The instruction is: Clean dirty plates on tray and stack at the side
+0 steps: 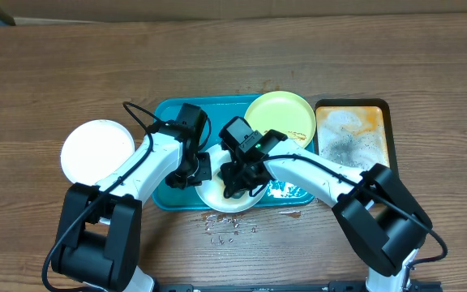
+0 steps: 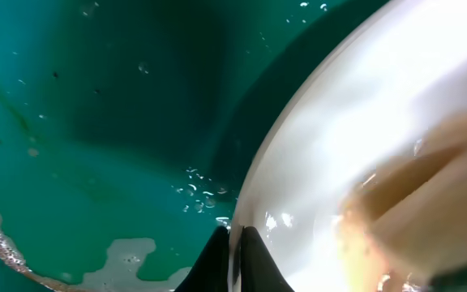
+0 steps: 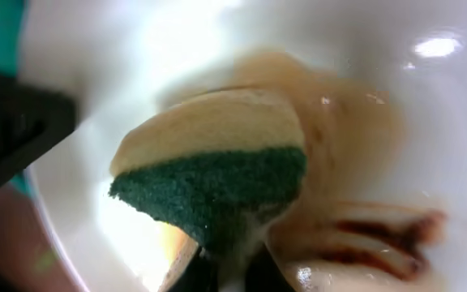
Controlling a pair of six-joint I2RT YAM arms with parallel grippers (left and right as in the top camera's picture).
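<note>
Pinching the rim of the smeared plate (image 1: 216, 198), the left claw (image 1: 199, 169) is closed tight, and in the left wrist view its two dark fingertips meet on the white edge with almost no gap between them

The right claw (image 1: 237, 185) is closed too, and it grips a sponge (image 3: 217, 154) by its lower end. The sponge is yellow with a dark green scouring side, and it is pressed against the inside of the same plate. Brown sauce streaks show on the plate just beside the sponge, along with a paler brown film spread above it.

The smeared plate sits at the edge of the tray (image 1: 169, 113) nearest the robot, with its rim hanging slightly over that edge. The tray is teal and wet, with patches of white foam (image 2: 132, 253) on its floor. A yellow-green plate (image 1: 279, 119) rests at the tray's far right corner, overlapping the rim there. A second white plate (image 1: 97, 152) lies on the tabletop (image 1: 39, 73) just off the tray's left edge, apart from the other two.

An orange tray (image 1: 353, 136) stained with grey and white residue sits just beside the teal tray's right edge. Small droplets (image 1: 221, 231) dot the tabletop in front of the teal tray
</note>
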